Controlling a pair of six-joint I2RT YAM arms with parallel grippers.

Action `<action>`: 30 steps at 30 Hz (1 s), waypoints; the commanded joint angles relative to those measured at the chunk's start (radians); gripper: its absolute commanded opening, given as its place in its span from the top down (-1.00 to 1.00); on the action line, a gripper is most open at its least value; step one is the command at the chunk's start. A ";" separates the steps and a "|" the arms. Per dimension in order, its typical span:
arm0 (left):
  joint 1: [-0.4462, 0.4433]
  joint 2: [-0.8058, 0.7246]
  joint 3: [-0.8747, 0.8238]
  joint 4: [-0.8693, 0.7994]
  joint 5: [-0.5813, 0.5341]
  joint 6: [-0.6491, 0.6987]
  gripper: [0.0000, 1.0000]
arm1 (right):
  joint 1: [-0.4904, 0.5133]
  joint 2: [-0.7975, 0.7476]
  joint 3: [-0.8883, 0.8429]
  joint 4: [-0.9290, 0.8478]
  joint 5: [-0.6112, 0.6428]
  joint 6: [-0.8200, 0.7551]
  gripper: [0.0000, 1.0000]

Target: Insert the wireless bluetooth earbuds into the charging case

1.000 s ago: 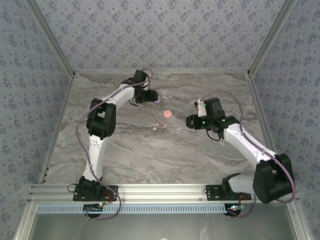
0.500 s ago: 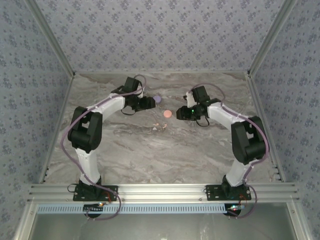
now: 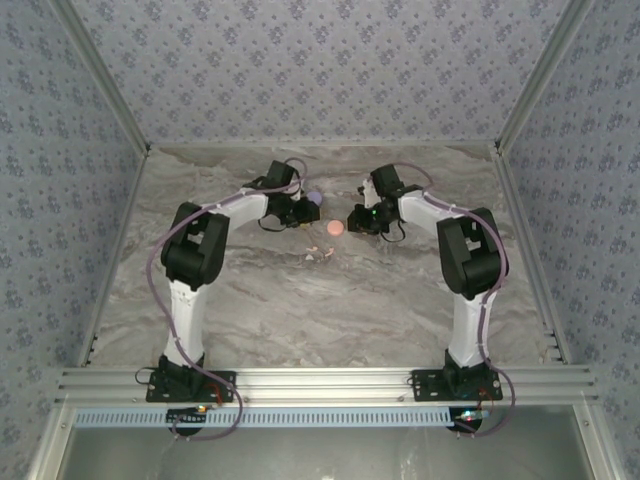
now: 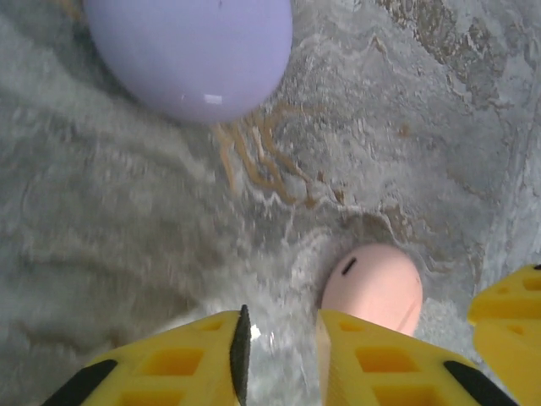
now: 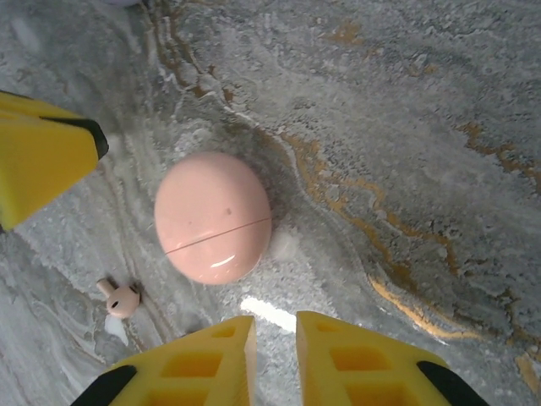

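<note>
Looking down from above, we see both arms bent inward toward the upper middle of the marble counter (image 3: 300, 300). The left claw (image 3: 303, 213) and right claw (image 3: 357, 220) face each other across the pink charging case (image 3: 334, 229). A lilac egg-shaped case (image 3: 315, 198) lies just above and left of the pink one. The earbuds (image 3: 318, 254) rest on the counter just below the pink case, left of it, apart from both claws.

On the left wrist camera, the left claw (image 4: 279, 326) has its yellow jaws drawn nearly together with only bare counter in the narrow gap. The pink charging case (image 4: 372, 283) sits just beyond the right jaw, and the lilac egg-shaped case (image 4: 190, 51) is at the upper left.

On the right wrist camera, the right claw (image 5: 275, 326) is likewise almost closed and empty. The pink charging case (image 5: 213, 217) is closed, lying centre-left, and one earbud (image 5: 121, 298) lies at its lower left.
</note>
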 commanded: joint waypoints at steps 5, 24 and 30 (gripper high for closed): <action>-0.021 0.100 0.152 -0.100 -0.006 0.006 0.69 | 0.018 0.079 0.096 -0.076 0.048 0.045 0.66; -0.065 0.060 0.069 -0.128 -0.010 0.027 0.75 | 0.047 0.203 0.260 -0.164 0.089 0.033 0.68; -0.090 0.029 0.009 -0.113 -0.018 0.019 0.74 | 0.050 0.236 0.308 -0.187 0.108 0.012 0.66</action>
